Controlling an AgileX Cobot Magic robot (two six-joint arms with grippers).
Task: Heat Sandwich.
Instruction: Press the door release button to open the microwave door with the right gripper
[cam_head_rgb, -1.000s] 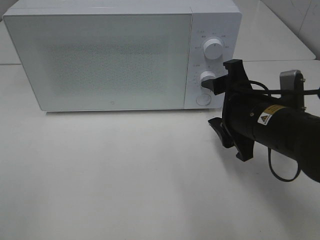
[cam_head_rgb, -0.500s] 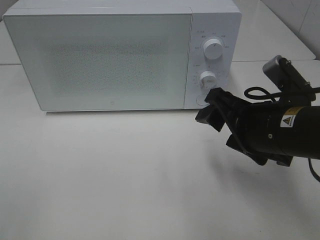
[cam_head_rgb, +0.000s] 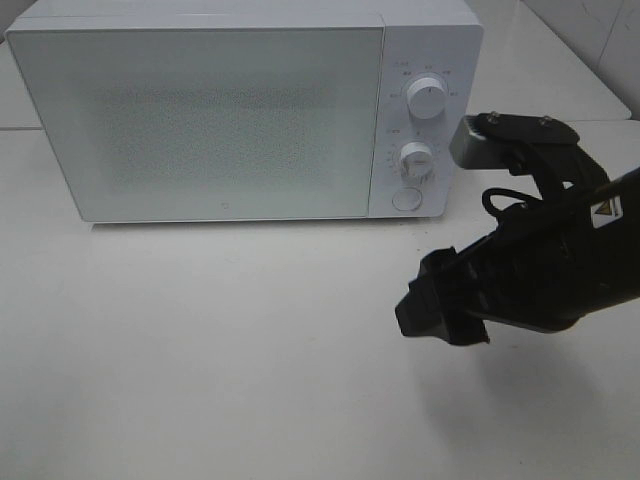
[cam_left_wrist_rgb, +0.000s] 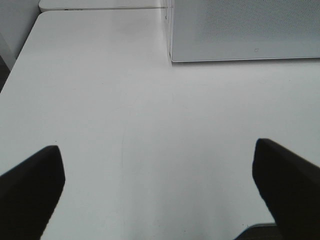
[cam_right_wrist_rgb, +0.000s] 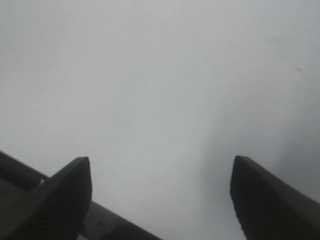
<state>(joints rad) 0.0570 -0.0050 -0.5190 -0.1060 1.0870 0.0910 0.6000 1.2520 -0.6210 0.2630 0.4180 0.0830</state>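
Observation:
The sandwich is out of view. A white microwave (cam_head_rgb: 220, 120) stands at the back of the table with its door shut; its front corner also shows in the left wrist view (cam_left_wrist_rgb: 245, 30). My right gripper (cam_head_rgb: 428, 305) hangs over bare table in front of the control panel, below the round button (cam_head_rgb: 405, 198) and pointing down and left. Its fingers (cam_right_wrist_rgb: 65, 192) stand wide apart with only table between them, so it is open. My left gripper (cam_left_wrist_rgb: 160, 192) is open too, empty, high over the table, well in front of the microwave's left corner.
Two white knobs, the upper knob (cam_head_rgb: 428, 98) and the lower knob (cam_head_rgb: 415, 158), sit on the panel at the microwave's right. The white table (cam_head_rgb: 200, 350) stretches in front. A second tabletop with a seam lies behind (cam_head_rgb: 560, 90).
My right arm has drawn back from the lower knob and swung down toward the front. Its gripper now points at the table. The microwave has not moved.

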